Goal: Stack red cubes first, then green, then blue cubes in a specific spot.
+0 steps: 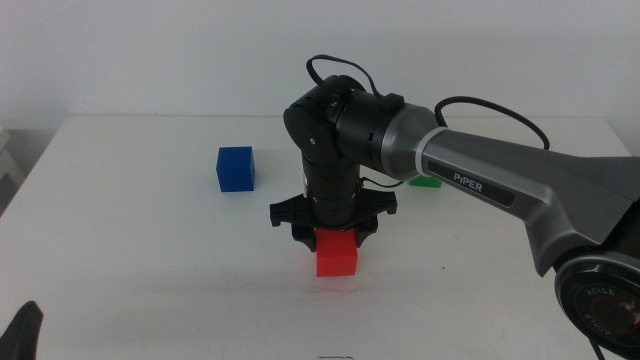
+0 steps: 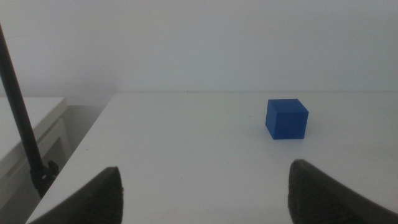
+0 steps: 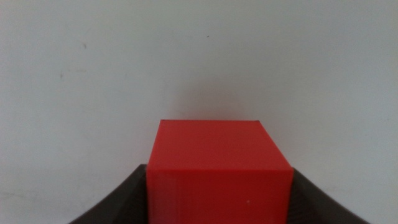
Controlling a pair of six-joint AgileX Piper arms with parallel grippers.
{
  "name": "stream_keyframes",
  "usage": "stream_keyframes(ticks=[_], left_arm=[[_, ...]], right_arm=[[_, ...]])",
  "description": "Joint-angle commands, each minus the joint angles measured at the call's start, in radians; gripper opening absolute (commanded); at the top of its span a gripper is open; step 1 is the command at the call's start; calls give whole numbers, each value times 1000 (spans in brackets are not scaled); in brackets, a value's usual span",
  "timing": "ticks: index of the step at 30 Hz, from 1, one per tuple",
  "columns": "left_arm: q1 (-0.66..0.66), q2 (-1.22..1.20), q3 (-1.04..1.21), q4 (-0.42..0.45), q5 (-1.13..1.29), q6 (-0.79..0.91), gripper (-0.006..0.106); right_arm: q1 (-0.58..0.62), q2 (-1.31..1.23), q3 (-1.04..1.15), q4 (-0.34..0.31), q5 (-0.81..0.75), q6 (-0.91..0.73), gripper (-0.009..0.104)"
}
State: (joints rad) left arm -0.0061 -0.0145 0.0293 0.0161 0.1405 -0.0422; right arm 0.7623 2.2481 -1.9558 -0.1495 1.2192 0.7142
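The red cube (image 1: 337, 256) sits at the middle of the white table, a little toward the front. My right gripper (image 1: 335, 236) comes straight down on it. In the right wrist view the red cube (image 3: 217, 177) fills the gap and both dark jaws press on its sides, so the right gripper (image 3: 217, 193) is shut on it. The blue cube (image 1: 235, 168) stands free to the back left and also shows in the left wrist view (image 2: 286, 118). Only a sliver of the green cube (image 1: 425, 182) shows behind the right arm. My left gripper (image 2: 205, 186) waits open at the table's front left corner (image 1: 25, 332).
The white tabletop (image 1: 130, 250) ends at a pale wall behind. A lower white surface (image 2: 25, 118) and a thin black pole (image 2: 22, 118) stand off the table's left side. The right arm's long grey link (image 1: 520, 190) crosses the right half of the table.
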Motion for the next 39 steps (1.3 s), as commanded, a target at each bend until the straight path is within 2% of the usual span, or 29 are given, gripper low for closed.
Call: stream_keyframes(ticks=[1,14,18,23,24,27,30,33,39], left_arm=[[-2,-19,-3,-11,-76,-4,88],[-2,-19,-3,-11,-76,-4,88],[-2,-19,-3,-11,-76,-4,88],[-2,-19,-3,-11,-76,-4,88],[-2,-19,-3,-11,-76,-4,88],[-2,-19,-3,-11,-76,-4,88],[-2,-19,-3,-11,-76,-4,88],[-2,-19,-3,-11,-76,-4,88],[-2,-19,-3,-11,-76,-4,88]], right_arm=[[2,-65,-31,-34,73,15,-1],[2,-29,-31,6,79,20,-1],[1,-29,-31,6,80,58,5],[1,-29,-31,5,80,65,23],[1,-29,-31,6,80,65,49],[1,-33,-33,-14,76,64,71],[0,-73,-71,-37,81,5,86],[-30,-141,-156,-47,81,-95,93],[-180,-183,-286,-48,78,-225,94]])
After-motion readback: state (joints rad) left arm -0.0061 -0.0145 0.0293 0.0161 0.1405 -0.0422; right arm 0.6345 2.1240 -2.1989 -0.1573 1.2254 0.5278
